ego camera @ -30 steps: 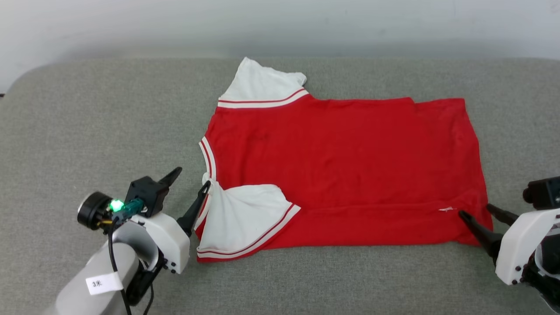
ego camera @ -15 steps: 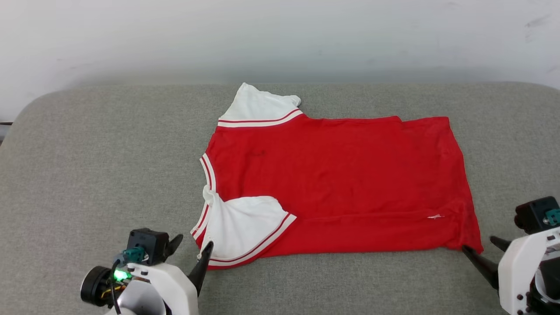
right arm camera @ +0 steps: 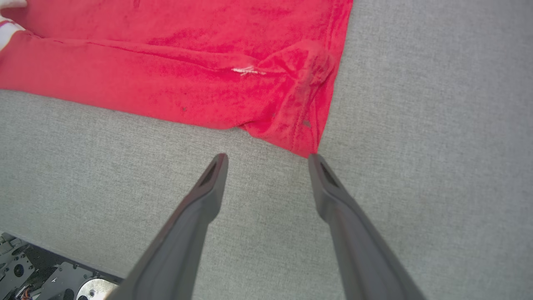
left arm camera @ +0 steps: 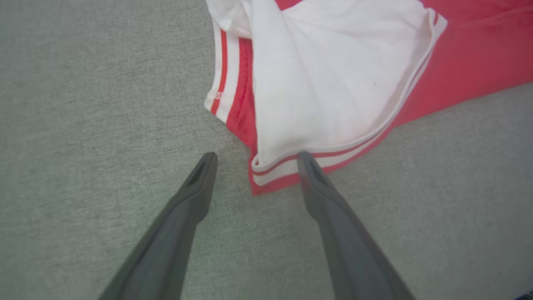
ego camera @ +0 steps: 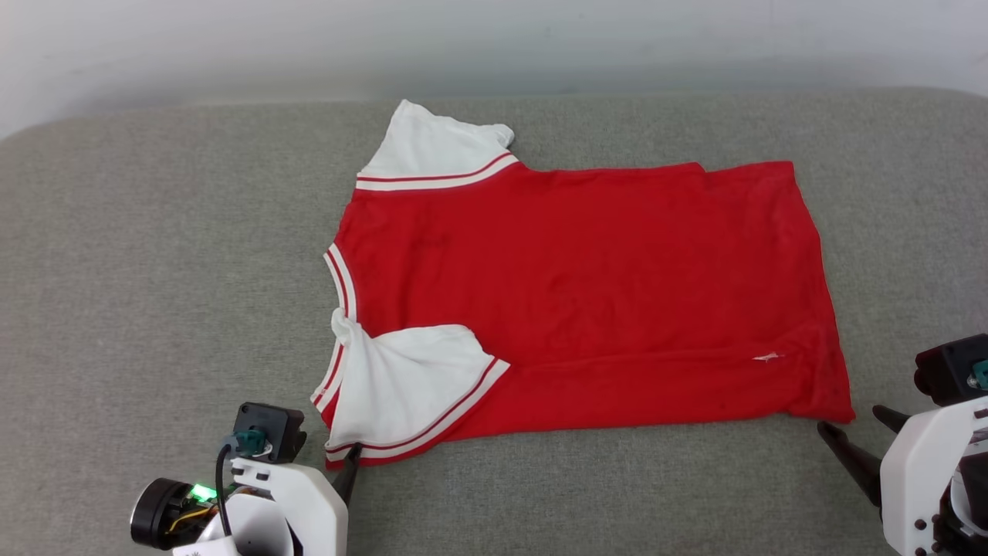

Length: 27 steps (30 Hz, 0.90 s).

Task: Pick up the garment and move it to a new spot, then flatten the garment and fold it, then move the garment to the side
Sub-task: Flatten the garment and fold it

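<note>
— Both grippers have drawn back toward the robot since a second ago. The left gripper (left arm camera: 256, 154) was up by the collar and now sits off the near sleeve (ego camera: 409, 378). The right gripper (right arm camera: 267, 155) was over the hem corner (right arm camera: 306, 141) and is now just clear of it. The head camera has shifted too, so the garment's slide across that view is no real move.

— Where is the garment (ego camera: 587, 286)?

— Spread on the grey cushion (ego camera: 154, 270), plain red side up, collar to the left, hem to the right. Its near edge is turned over in a long band, with the sleeve lying on top.

— So which step is this?

— Folding, I'd say. The first long fold looks laid and let go. The far edge is not yet folded, and the far sleeve sticks out.

— And next?

— Probably both arms stay at the near edge, the left pinching the near sleeve's corner to straighten it and the right at the hem corner.

— How do the fingers (left arm camera: 195, 196) stand?

— Wide apart on both, holding nothing. On the left, the sleeve's striped corner lies between the tips. One tip overlaps the trim, and I cannot tell whether it touches. On the right, one tip sits right at the point of the hem corner, and bare cushion lies between the two.
</note>
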Motion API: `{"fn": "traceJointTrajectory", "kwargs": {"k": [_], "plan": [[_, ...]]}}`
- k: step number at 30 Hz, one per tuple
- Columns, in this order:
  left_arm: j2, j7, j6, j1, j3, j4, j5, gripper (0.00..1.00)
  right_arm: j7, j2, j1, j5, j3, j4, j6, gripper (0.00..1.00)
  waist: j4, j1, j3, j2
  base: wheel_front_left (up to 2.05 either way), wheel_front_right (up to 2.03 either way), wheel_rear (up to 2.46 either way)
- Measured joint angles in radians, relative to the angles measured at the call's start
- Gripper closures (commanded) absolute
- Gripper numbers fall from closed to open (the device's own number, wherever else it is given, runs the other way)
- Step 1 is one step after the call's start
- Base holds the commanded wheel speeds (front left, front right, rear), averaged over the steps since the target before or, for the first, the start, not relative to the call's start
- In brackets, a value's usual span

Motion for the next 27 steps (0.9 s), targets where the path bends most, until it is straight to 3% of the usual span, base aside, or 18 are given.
{"fn": "traceJointTrajectory", "kwargs": {"k": [11, 12, 14, 18, 27], "plan": [[-0.025, -0.021, 0.016, -0.049, 0.012, 0.123, 0.014, 0.0, -0.008, 0.006, -0.003, -0.001, -0.011, -0.022, 0.0, 0.0, -0.024, 0.0, 0.073, 0.0, 0.0, 0.0, 0.0], [-0.025, -0.015, 0.011, -0.052, 0.009, 0.129, 0.009, 0.2, -0.008, 0.006, -0.005, -0.001, -0.011, -0.022, 0.0, 0.0, -0.025, 0.0, 0.076, 0.0, 0.0, 0.0, 0.0], [-0.027, 0.001, -0.001, -0.058, 0.003, 0.142, 0.002, 1.0, -0.009, 0.007, -0.009, -0.001, -0.009, -0.021, 0.0, 0.0, -0.027, 0.0, 0.079, 0.0, 0.0, 0.0, 0.0], [-0.045, 0.003, -0.033, -0.065, -0.009, 0.151, -0.018, 1.0, -0.014, 0.005, -0.012, -0.015, -0.011, -0.008, 0.0, 0.0, -0.025, 0.0, 0.072, 0.0, 0.0, 0.0, 0.0], [-0.052, -0.112, -0.01, -0.058, 0.022, 0.119, 0.01, 1.0, -0.021, -0.007, -0.036, -0.078, -0.028, 0.034, 0.0, 0.0, 0.002, 0.0, 0.03, 0.0, 0.0, 0.0, 0.0]]}}
